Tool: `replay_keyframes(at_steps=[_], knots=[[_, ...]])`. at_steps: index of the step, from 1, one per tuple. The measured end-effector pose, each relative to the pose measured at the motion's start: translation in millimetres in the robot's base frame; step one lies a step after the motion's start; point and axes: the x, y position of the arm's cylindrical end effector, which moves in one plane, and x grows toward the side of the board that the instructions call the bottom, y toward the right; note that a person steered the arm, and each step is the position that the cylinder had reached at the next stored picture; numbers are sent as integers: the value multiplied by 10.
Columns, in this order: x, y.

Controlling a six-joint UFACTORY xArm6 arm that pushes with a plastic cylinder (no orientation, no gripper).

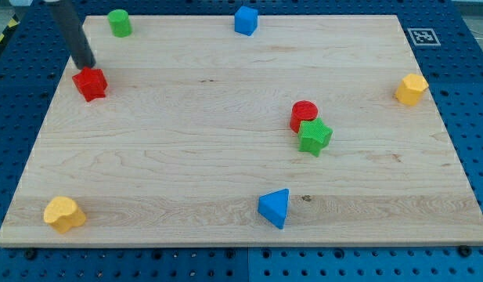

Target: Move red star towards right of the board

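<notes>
The red star [90,83] lies near the view's left edge of the wooden board [225,157], in the upper part. My tip [85,66] is at the star's upper left side, touching or almost touching it. The dark rod rises from there toward the view's top left.
A green cylinder [120,23] and a blue cube [246,20] sit along the view's top. A yellow block [411,89] is at the right edge. A red cylinder [303,115] touches a green star [314,136] right of centre. A blue triangle [274,207] and a yellow heart [63,214] are at the bottom.
</notes>
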Motion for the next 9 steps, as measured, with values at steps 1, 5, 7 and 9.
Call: replay_keyframes(at_steps=[1,5,7,9], knots=[[0,-235],[281,13],[281,388],[287,331]])
